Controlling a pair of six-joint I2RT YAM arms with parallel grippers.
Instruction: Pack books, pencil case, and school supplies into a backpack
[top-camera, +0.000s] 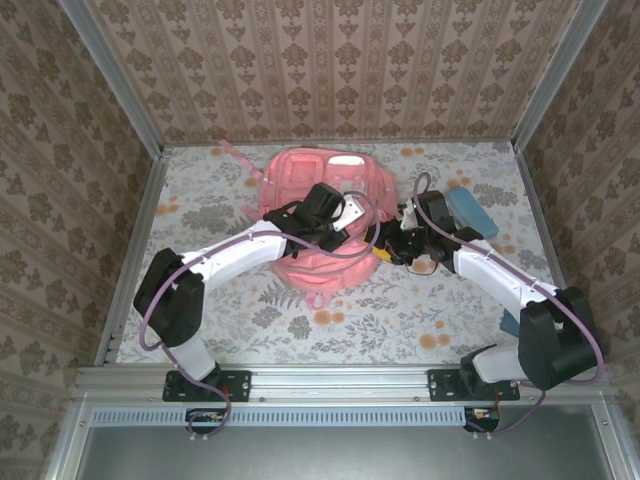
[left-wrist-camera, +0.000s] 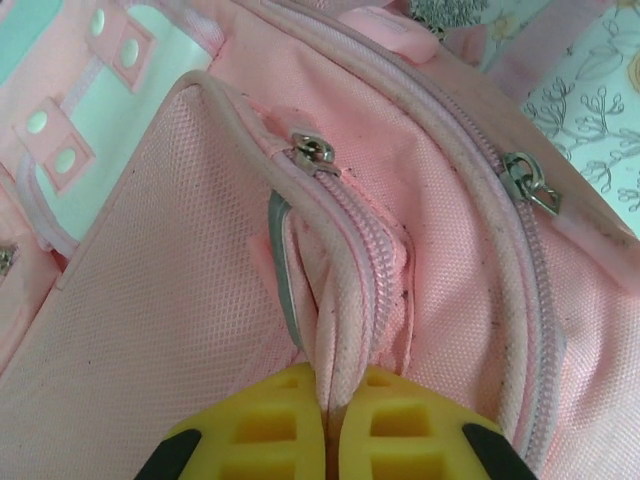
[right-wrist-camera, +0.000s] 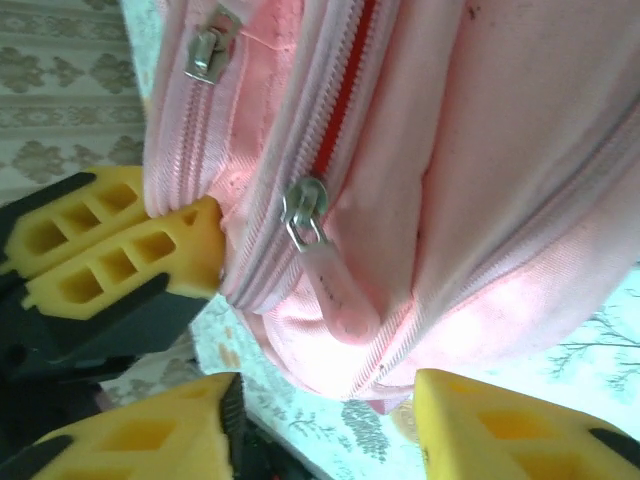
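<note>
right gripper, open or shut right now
Open: in the right wrist view the right gripper has its yellow fingers spread apart, and the zip pull of the backpack sits just ahead of the gap, ungripped.

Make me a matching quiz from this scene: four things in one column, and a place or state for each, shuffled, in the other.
1. large soft pink fabric backpack
2. light blue oblong pencil case
3. left end effector
4. right end effector

A. open, fingers wide apart
B. outside the backpack, to its right in the top view
C. biggest thing, in the middle of the scene
D. shut on a fold of pink fabric

Pairs: 1-C, 2-B, 3-D, 4-A
</note>
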